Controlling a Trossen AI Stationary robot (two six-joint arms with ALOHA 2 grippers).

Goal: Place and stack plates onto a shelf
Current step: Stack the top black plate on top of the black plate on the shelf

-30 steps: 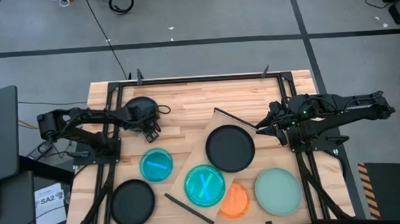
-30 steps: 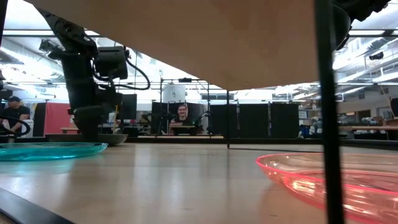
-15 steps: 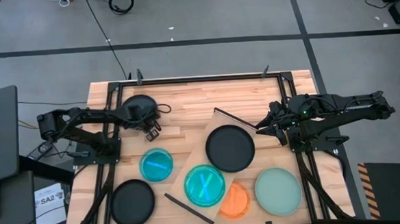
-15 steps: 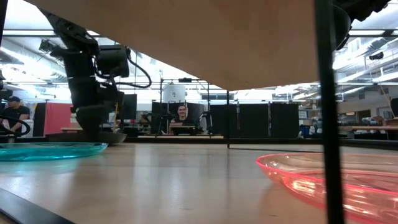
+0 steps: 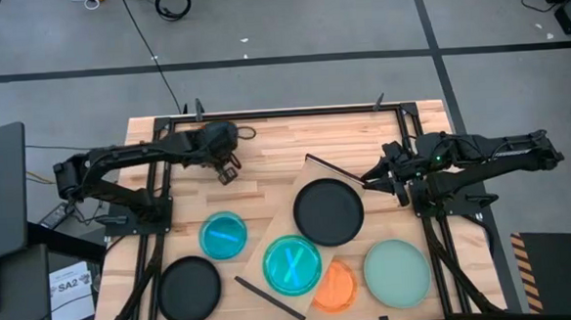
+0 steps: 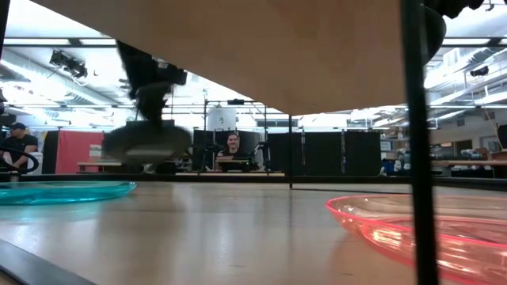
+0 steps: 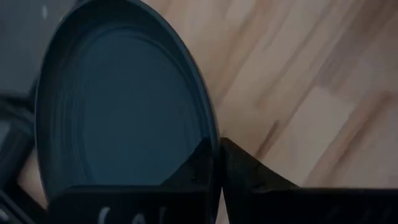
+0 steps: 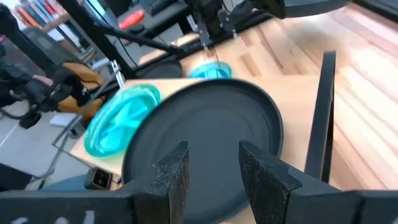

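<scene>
My left gripper (image 5: 227, 171) is shut on a matte black plate (image 5: 209, 140) at the table's far left. In the low view this plate (image 6: 146, 143) hangs above the table top. The shelf (image 5: 282, 224) lies slantwise mid-table. On it rest another black plate (image 5: 328, 213) and a teal plate (image 5: 292, 264). My right gripper (image 5: 369, 183) hovers open at the shelf's far right corner, its fingers (image 8: 171, 171) standing short of that black plate (image 8: 205, 137). On the table lie a teal plate (image 5: 223, 235), a black plate (image 5: 188, 289), a mint plate (image 5: 396, 271) and an orange plate (image 5: 337, 288), this last one partly under the shelf. My left gripper pinches the black plate's rim (image 7: 210, 140) between its two fingers, one on the plate's inner side and one outside. It holds the rim on the side toward the table's near right. The plate is lifted clear of the table and hangs clearly tilted.
Dark frame rails (image 5: 153, 245) run along the table's left and right sides. The shelf's dark end strip (image 8: 326, 112) stands close beside my right gripper. Bare wood (image 5: 265, 141) lies along the far edge between the arms. People sit in the room beyond the table (image 6: 231, 146).
My left gripper has shut on the black plate's rim, then risen and gone toward the table's far edge and right. The plate, which lay on the table, is now lifted clear.
</scene>
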